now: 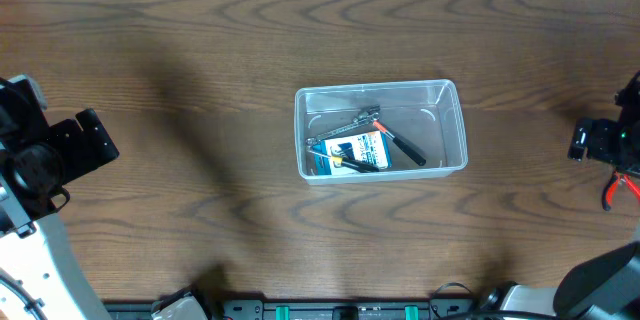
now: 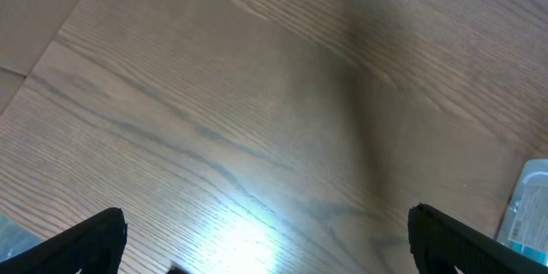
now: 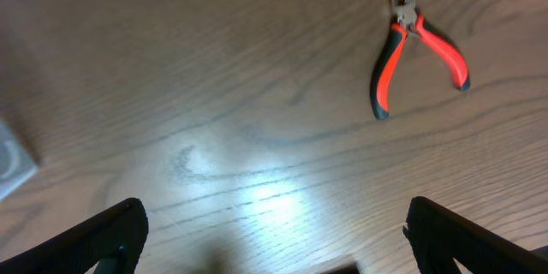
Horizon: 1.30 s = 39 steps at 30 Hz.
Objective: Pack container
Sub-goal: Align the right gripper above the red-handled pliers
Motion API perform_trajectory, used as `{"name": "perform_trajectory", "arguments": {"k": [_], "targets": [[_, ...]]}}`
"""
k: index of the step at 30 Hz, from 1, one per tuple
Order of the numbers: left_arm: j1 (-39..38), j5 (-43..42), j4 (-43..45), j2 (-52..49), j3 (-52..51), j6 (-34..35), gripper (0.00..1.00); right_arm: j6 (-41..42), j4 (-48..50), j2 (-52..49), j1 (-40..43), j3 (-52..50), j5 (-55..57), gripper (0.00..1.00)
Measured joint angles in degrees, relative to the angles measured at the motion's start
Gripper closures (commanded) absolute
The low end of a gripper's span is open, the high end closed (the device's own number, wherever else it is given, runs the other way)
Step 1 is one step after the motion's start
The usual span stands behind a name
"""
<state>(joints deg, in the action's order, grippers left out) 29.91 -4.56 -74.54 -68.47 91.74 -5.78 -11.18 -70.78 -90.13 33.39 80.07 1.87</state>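
Beyond the clear, round-cornered container's (image 1: 440, 125) ends, left pincer (image 2: 267, 238) and right pincer (image 3: 274, 235) gape apart.

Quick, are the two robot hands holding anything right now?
Left gripper: open, holding nothing.
Right gripper: open, holding nothing; red-and-black pliers lie untouched nearby.

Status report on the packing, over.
Left gripper open, empty. Right gripper open, empty. Container holds tools and a box. Red pliers outside it, near right gripper; nothing blocking.
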Motion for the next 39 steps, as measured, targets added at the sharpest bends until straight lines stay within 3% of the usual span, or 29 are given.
{"name": "perform_trajectory", "arguments": {"k": [19,31,39], "targets": [[0.00,0.00,0.02,0.00,0.00,0.00,0.02,-9.33,12.35,-2.29,5.81,-13.99,-4.26,0.01],[0.00,0.00,0.02,0.00,0.00,0.00,0.02,-11.34,18.95,-2.54,15.56,-14.21,-4.90,0.01],[0.00,0.00,0.02,0.00,0.00,0.00,0.02,-12.70,21.86,-5.07,16.63,-14.21,-4.94,0.01]]}}
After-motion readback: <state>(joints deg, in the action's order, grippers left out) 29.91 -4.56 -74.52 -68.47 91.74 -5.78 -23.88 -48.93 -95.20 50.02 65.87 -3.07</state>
